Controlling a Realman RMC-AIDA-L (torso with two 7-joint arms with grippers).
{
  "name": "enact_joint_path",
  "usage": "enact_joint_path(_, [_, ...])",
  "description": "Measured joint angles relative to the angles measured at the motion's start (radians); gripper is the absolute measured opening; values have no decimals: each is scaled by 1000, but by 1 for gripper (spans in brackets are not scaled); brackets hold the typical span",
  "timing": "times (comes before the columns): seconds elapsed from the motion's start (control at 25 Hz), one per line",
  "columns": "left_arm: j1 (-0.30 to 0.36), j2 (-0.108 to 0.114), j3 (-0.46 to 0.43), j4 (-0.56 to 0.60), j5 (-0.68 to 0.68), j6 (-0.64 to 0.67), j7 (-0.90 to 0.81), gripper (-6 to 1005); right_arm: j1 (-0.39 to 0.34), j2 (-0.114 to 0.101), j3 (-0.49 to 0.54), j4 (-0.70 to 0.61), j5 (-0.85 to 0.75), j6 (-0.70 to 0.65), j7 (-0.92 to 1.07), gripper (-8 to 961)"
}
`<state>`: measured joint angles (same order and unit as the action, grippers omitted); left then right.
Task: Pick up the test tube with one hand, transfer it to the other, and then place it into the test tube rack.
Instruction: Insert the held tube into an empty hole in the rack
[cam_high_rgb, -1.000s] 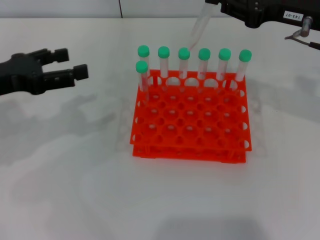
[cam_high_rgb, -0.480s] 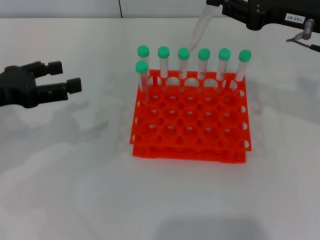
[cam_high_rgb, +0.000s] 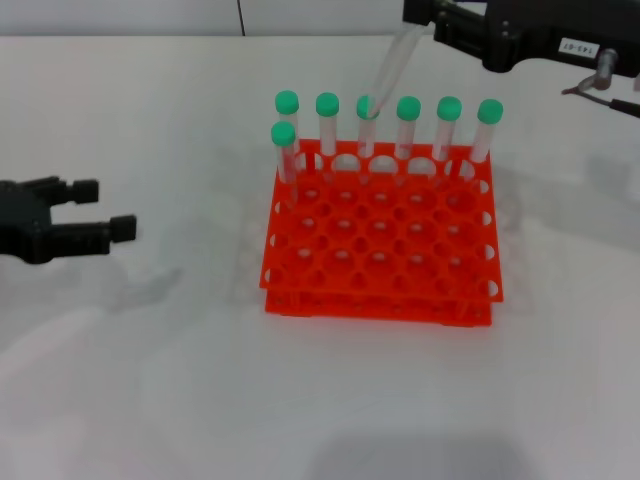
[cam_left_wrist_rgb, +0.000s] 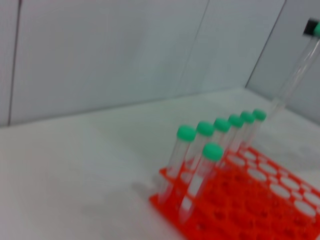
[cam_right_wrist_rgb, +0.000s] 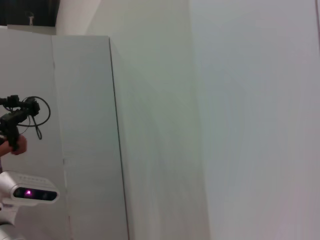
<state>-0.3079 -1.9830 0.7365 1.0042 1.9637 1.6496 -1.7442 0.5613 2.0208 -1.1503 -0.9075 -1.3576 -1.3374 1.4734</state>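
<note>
The right gripper pinches the test tube (tilted, above the test tube rack's back row); the left gripper hangs spread, empty.

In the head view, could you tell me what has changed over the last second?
The left gripper, fingers open and empty, has pulled back toward the table's left edge. The right gripper, holding the test tube tilted, has shifted left, so the tube's lower end now nears the back row. The test tube rack and its seven tubes stayed put.
</note>
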Motion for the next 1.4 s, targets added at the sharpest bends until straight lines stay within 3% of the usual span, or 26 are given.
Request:
enact_joint_path(0.56, [-52, 11, -1, -24, 166, 2, 19, 890, 10, 4, -127, 24, 60, 94, 3, 286])
enact_joint_path(1.4, [-83, 3, 12, -39, 201, 20, 103, 890, 53, 6, -291, 30, 107, 280, 13, 294])
